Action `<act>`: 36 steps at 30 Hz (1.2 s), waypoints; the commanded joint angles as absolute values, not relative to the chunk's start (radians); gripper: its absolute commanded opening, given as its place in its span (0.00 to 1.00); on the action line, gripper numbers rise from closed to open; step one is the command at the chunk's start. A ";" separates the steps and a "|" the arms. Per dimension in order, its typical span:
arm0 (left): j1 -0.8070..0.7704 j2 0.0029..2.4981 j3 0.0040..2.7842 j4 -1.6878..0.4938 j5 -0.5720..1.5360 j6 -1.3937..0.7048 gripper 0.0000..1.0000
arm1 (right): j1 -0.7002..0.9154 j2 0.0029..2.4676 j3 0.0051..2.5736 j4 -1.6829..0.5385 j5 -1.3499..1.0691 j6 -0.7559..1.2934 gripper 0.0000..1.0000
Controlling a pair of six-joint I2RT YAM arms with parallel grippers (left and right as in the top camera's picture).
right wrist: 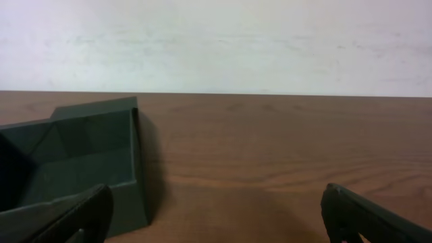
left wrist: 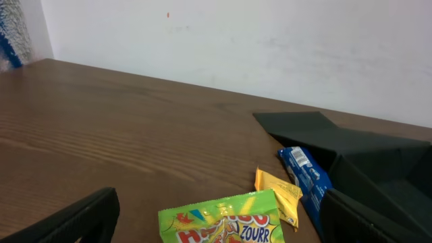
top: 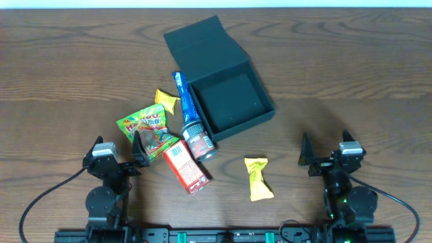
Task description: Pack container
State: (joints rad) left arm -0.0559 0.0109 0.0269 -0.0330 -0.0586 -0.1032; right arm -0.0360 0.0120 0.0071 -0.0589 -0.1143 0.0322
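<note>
Green bag is cut off in the left wrist view. Whether the blue packet and the dark-red packet below it are separate is hard to tell. Left gripper spread wide, holding nothing, one finger at the green bag's edge. Right gripper spread wide, empty. One container, open, centre-far. About six snacks: two more yellow, one red.

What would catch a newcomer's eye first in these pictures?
The open, empty dark container sits mid-table, lid flap folded back. Beside its left side lies a bright jumble of snacks, led by the green candy bag and a red packet. One yellow packet lies alone, off to their right.
</note>
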 commanded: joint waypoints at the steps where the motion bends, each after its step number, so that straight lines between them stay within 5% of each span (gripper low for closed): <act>1: -0.052 0.004 0.005 -0.071 -0.061 -0.090 0.95 | -0.051 0.007 0.006 -0.064 -0.112 0.021 0.99; 15: -0.051 0.004 0.005 -0.054 -0.096 -0.082 0.95 | -0.051 0.011 0.006 -0.064 -0.112 0.021 0.99; 24: -0.052 0.050 0.157 -0.091 0.067 -0.103 0.95 | -0.051 0.011 0.006 -0.064 -0.112 0.021 0.99; 36: -0.053 0.703 0.835 -0.393 0.146 -0.089 0.95 | -0.051 0.011 0.006 -0.064 -0.112 0.021 0.99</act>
State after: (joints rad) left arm -0.0559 0.5709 0.6811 -0.3283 0.0982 -0.1001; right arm -0.0360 0.0128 0.0071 -0.0582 -0.1143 0.0322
